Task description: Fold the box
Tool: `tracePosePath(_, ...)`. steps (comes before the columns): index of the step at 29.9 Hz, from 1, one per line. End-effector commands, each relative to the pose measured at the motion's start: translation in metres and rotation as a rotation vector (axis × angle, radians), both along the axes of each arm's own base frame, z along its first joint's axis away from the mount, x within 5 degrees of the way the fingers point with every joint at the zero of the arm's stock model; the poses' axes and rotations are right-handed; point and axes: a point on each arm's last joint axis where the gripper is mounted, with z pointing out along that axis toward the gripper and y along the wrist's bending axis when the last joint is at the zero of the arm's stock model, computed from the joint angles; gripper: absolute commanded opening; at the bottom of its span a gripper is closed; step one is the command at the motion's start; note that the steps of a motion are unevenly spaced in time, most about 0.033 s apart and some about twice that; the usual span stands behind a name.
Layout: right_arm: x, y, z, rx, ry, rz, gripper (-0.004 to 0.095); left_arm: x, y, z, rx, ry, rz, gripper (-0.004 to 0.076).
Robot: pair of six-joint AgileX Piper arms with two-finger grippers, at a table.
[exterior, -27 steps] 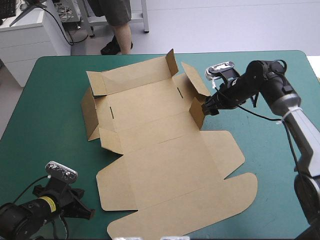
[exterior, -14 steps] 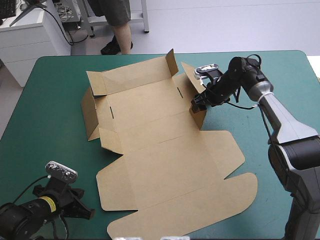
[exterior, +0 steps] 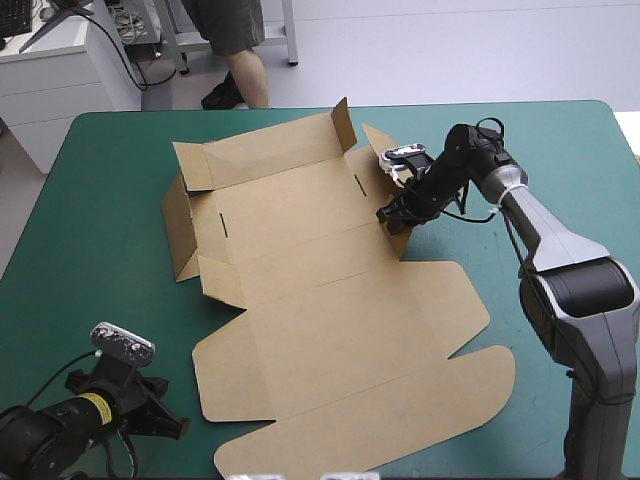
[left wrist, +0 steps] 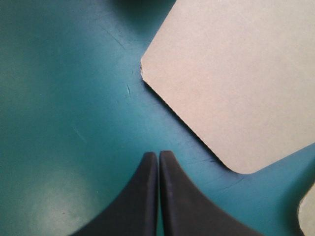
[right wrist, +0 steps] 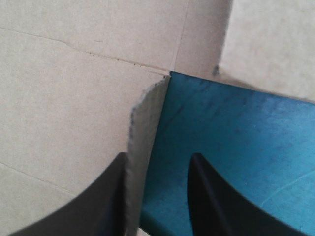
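The brown box (exterior: 320, 290) lies as a cut sheet, mostly flat, with its far wall (exterior: 275, 150) and side flaps raised. My right gripper (exterior: 393, 217) is at the small upright flap (exterior: 397, 232) on the box's right side. In the right wrist view this gripper (right wrist: 157, 157) is open, and the flap's edge (right wrist: 145, 128) stands between its fingers, close against one finger. My left gripper (exterior: 175, 427) rests low near the table's front left corner. It is shut (left wrist: 157, 155) with nothing in it, and a rounded corner of the lid flap (left wrist: 236, 83) lies just ahead of it.
The teal-green cover (exterior: 560, 140) stretches wide to the right of the box and along its left side (exterior: 90, 230). The lid's rounded flap (exterior: 400, 420) reaches close to the table's front edge.
My right arm has swung left toward the box, and its gripper has come in over the raised right side flap. The left arm and the sheet have not moved.
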Motion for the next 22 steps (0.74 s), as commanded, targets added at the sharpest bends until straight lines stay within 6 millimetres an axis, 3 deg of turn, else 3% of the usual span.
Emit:
tracePosePath(1,-0.004,0.002,0.036,0.068,-0.093,0.0,0.009,0.005,-0.003,0.01,-0.027,-0.058,-0.004,-0.0008)
tracePosePath(3,-0.004,0.002,0.038,0.077,-0.096,-0.003,-0.0017,0.005,-0.003,0.01,-0.027,-0.058,-0.004,-0.0008)
tracePosePath(9,-0.004,0.002,0.042,0.058,-0.114,0.033,-0.0014,0.005,-0.003,0.01,-0.027,-0.058,-0.004,-0.0008)
tracePosePath(18,-0.004,0.002,0.08,0.015,-0.27,0.241,-0.0019,0.005,-0.003,0.011,-0.029,-0.062,-0.004,-0.0008)
tracePosePath(22,-0.003,0.002,0.093,0.005,-0.34,0.287,-0.0019,0.005,-0.003,0.022,-0.039,-0.082,-0.003,-0.0008)
